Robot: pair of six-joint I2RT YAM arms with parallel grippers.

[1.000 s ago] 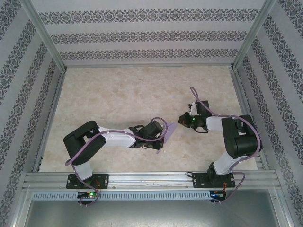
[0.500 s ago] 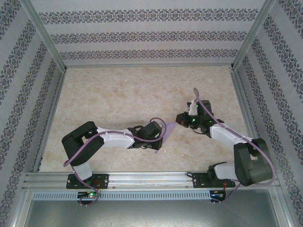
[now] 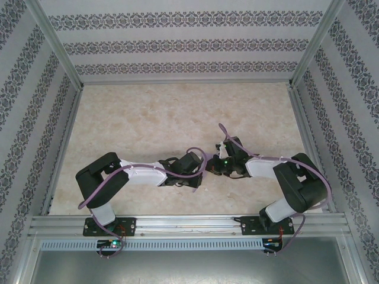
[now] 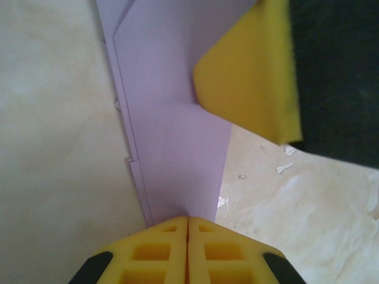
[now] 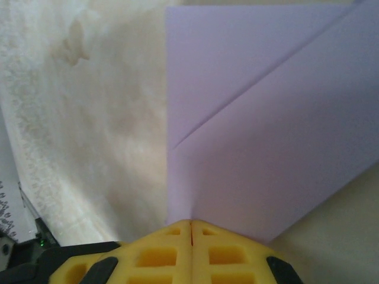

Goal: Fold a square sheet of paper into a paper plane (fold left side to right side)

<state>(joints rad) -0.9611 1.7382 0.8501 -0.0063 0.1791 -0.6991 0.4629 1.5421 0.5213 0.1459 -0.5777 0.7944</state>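
Top view: pale marbled tabletop (image 3: 148, 118) inside patterned walls, both arms reaching inward and meeting just off table centre at approx 5 o'clock. Thin lavender-purple paper sheet (image 3: 206, 170) shows as a small sliver btwn the two grippers. Left gripper (image 3: 200, 176) comes at it from 9 o'clock, right gripper (image 3: 214, 167) from 3 o'clock, tips v. close together; finger state too small to tell here. Left wrist view: left gripper (image 4: 188, 228) has yellow pads pressed together at 6 o'clock, pinching the near edge of the sheet (image 4: 177, 118), which runs up to 12 o'clock w/ layered folded edges along its 9 o'clock side. The right gripper's yellow finger (image 4: 251, 77) sits on the sheet at approx 1 o'clock. Bare table on both sides. Right wrist view: right gripper (image 5: 190, 231) also has pads closed tight at 6 o'clock, nipping a corner of the sheet (image 5: 266, 118). Sheet spreads toward 1–2 o'clock, one diagonal crease rising from 9 o'clock side to upper right. Tabletop (image 5: 89, 118) fills the 9 o'clock side.
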